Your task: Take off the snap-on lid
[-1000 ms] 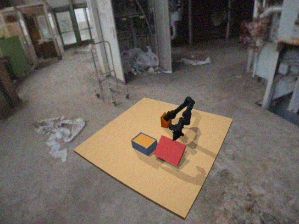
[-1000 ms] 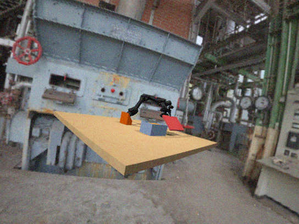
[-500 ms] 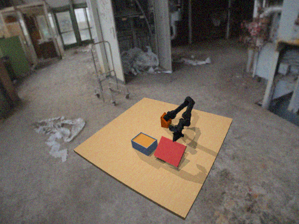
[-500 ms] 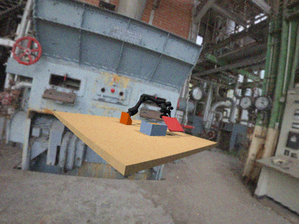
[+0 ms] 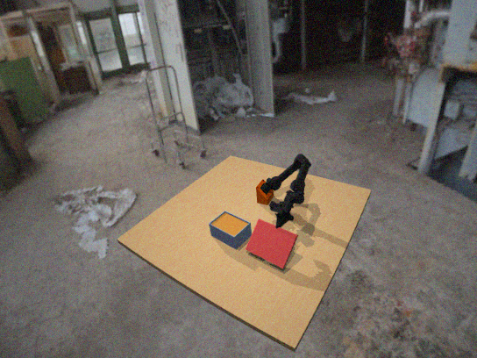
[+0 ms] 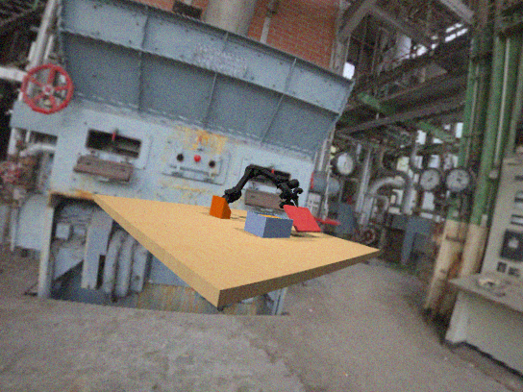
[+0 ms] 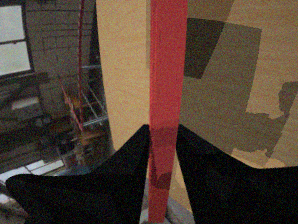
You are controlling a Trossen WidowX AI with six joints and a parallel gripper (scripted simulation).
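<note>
The red lid (image 5: 272,243) (image 6: 302,219) (image 7: 168,65) is off the box and tilted, its red face up and outward. Its lower edge is close to the table; I cannot tell whether it touches. My gripper (image 5: 278,225) (image 7: 161,129) is shut on the lid's raised edge, which shows as a red strip between the fingertips in the wrist view. The blue storage box (image 5: 224,236) (image 6: 267,227) stands upright and open beside the lid, with an orange-yellow inside showing. A narrow gap seems to part the box from the lid.
An orange block (image 5: 263,197) (image 6: 219,208) with a slanted top stands behind the box and is the base of the black arm. The wooden table top (image 5: 188,219) (image 6: 183,235) has its right edge beyond the lid in the top view. Shadows of the arm and lid fall on the table.
</note>
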